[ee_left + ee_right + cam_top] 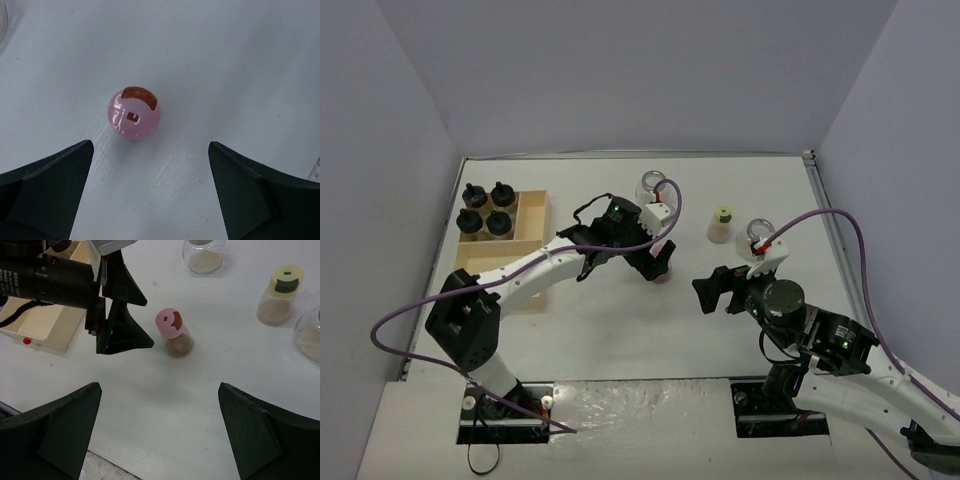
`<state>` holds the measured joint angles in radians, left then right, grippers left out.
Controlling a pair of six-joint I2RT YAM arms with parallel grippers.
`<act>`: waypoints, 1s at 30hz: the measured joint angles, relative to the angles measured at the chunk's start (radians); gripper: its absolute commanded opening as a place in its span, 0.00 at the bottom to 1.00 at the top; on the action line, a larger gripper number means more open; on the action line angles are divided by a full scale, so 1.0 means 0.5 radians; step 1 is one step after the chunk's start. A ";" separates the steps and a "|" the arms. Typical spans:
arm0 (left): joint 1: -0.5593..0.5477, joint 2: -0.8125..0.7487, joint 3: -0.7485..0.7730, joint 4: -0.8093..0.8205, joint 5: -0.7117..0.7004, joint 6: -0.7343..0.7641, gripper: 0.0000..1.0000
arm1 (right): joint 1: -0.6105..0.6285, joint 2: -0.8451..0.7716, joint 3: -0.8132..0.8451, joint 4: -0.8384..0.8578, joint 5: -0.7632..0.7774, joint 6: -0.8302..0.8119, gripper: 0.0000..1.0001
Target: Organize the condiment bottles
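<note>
Standing upright on the white table (620,330), the pink-capped jar (134,115) is directly below the left gripper (151,167), a little ahead of its 2 fingertips and centred between them. The jaws are spread wide and released. Neither finger touches the jar, and bare table shows on both sides of it. In the right wrist view the same jar is just beside the nearer finger of the left gripper, apart from it.

The right gripper (160,390) is also spread wide and grasps nothing; the pink-capped jar is ahead of it, well beyond its fingertips. Ahead and to its right stands the yellow-green-capped jar (281,295). 1 wide clear-lidded jar (203,255) is further ahead, and another wide jar (310,337) is at the right edge.

Left of the left gripper, beside its arm, the wooden tray (510,258) holds 4 black-capped jars (486,210) grouped in its far left corner.
</note>
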<state>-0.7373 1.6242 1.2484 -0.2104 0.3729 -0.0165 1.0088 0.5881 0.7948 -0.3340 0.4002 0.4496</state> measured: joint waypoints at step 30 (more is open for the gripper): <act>-0.029 0.399 0.290 -0.144 -0.045 0.340 0.01 | 0.000 -0.064 0.022 0.000 -0.046 0.037 1.00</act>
<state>-0.7517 1.8236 1.3933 -0.2822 0.3503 0.1534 1.0088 0.5564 0.8059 -0.3340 0.3771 0.4680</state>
